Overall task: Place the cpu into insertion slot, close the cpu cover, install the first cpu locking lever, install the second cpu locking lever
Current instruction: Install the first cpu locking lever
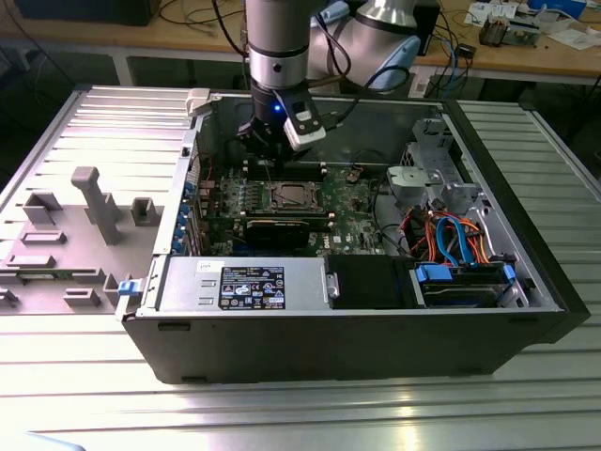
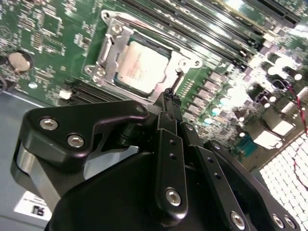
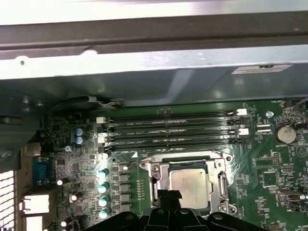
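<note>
Above the open computer case on the bench, the gripper [image 1: 266, 148] hangs just over the insertion slot [image 1: 287, 196] — jaws drawn together, holding nothing.

Both wrist views show the cpu [image 2: 140, 65] already seated in the slot, its dull silver top visible through the window of the cpu cover [image 2: 111, 49], which appears to lie flat over it. The fingertips [image 2: 168, 94] sit just beside the socket's edge, close to a locking lever — whether either lever is latched is hard to tell. Judged from this, the lever work wants a steady sideways push, kept clear of the memory slots [image 3: 168, 130].
</note>
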Tool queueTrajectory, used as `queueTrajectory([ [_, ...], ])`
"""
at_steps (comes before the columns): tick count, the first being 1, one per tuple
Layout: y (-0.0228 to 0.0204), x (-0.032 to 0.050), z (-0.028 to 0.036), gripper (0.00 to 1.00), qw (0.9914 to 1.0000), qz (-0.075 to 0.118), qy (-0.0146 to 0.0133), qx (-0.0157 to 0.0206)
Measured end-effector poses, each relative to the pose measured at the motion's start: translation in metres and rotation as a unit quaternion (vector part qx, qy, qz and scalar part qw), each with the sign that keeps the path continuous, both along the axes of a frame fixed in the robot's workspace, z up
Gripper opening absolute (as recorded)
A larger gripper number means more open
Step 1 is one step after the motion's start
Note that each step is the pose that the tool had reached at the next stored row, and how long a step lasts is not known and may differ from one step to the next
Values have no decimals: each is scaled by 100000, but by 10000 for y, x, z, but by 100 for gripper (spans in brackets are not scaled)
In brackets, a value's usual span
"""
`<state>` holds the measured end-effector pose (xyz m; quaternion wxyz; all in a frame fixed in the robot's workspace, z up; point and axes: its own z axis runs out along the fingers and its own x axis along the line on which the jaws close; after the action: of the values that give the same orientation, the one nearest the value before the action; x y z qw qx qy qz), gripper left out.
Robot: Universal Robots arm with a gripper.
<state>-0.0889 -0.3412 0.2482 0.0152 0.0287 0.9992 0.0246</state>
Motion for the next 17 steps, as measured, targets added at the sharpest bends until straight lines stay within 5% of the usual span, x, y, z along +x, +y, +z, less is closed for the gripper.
queueTrajectory([
  [9,0,-288,-1,11,100000,37,-3,4],
  [17,17,-325,35,11,99998,627,-14,-33],
])
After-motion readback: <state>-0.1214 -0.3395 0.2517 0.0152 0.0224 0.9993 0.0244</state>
